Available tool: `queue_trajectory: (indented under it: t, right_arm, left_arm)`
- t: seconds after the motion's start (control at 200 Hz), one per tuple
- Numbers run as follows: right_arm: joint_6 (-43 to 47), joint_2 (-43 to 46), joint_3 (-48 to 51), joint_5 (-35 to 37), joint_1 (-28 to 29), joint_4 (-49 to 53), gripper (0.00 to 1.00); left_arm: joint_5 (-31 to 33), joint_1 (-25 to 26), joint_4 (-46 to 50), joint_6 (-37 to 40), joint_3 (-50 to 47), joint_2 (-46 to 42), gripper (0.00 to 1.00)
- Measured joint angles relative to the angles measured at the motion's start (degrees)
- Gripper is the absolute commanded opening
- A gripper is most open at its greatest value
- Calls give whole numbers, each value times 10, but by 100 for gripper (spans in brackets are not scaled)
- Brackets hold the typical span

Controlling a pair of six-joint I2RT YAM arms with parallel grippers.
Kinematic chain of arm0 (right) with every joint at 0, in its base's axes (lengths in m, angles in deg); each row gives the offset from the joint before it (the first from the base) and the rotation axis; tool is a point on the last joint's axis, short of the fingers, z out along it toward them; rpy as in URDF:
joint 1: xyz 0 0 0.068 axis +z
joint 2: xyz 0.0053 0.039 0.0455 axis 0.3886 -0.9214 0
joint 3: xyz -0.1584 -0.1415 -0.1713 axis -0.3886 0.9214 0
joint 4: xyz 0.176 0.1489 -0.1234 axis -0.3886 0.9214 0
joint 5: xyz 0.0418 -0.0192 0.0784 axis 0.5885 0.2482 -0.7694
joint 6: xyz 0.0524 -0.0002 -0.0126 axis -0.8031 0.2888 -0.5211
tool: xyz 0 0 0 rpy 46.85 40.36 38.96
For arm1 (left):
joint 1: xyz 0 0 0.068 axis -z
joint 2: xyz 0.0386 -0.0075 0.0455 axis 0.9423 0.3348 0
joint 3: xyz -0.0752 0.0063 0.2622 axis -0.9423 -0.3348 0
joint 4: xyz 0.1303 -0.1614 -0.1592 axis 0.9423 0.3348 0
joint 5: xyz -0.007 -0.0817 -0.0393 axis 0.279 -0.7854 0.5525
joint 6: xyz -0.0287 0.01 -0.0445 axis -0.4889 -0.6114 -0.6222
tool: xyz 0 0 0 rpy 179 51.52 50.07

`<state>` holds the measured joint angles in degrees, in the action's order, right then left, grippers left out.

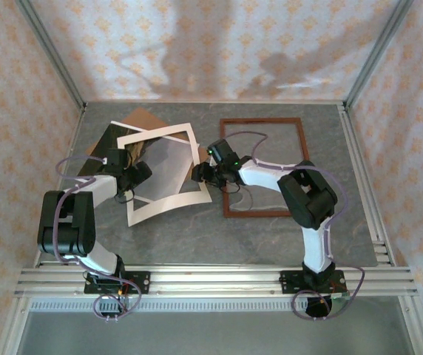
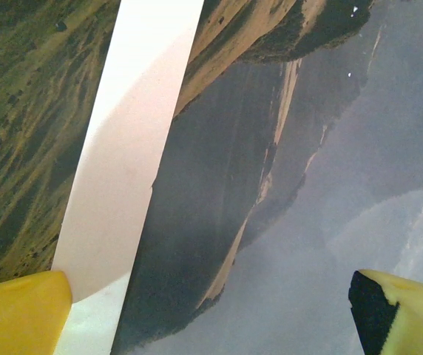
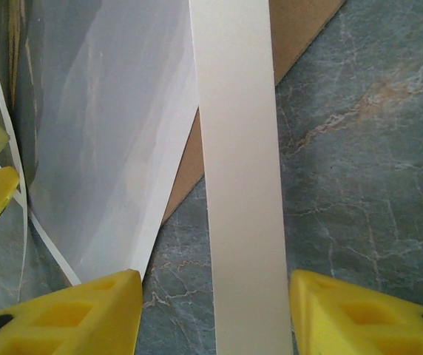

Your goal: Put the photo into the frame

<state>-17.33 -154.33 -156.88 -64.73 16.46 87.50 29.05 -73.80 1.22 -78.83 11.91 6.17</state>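
Observation:
The photo [image 1: 168, 166] lies left of centre under a tilted white mat [image 1: 156, 137], its mountain print showing through the mat's window. The reddish-brown frame [image 1: 259, 120] lies flat to the right, with my right arm crossing it. My left gripper [image 1: 136, 176] hovers close over the photo [image 2: 293, 185], open wide [image 2: 211, 318], with one mat strip [image 2: 130, 148] passing by its left finger. My right gripper [image 1: 198, 174] is at the mat's right side, open [image 3: 215, 318], its yellow fingertips [image 3: 86, 318] straddling a mat strip [image 3: 237, 185]. The pale glossy photo [image 3: 100, 133] lies just to its left.
A brown cardboard board [image 1: 141, 118] sticks out from under the photo at the back left, and its corner [image 3: 300, 29] shows past the mat. The grey marbled table [image 1: 344, 222] is bare at the right and front. Metal posts and patterned walls enclose the table.

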Motion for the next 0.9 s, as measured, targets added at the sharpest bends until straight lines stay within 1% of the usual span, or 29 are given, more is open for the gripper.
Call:
queue_trajectory:
  t: [0.165, 0.325, 0.516, 0.666, 0.901]
  right_arm:
    - [30, -12, -41, 38, 5, 38, 56]
    - [66, -30, -76, 74, 25, 73, 56]
    - [110, -53, -117, 137, 57, 144, 52]
    - [142, -73, -170, 208, 80, 206, 46]
    - [173, -103, -228, 283, 101, 278, 31]
  left_arm:
    - [0, 0, 0, 0, 0, 0, 96]
    - [0, 0, 0, 0, 0, 0, 96]
    - [-2, 0, 0, 0, 0, 0, 96]
    - [-2, 0, -1, 0, 0, 0, 96]
    - [-2, 0, -2, 0, 0, 0, 96]
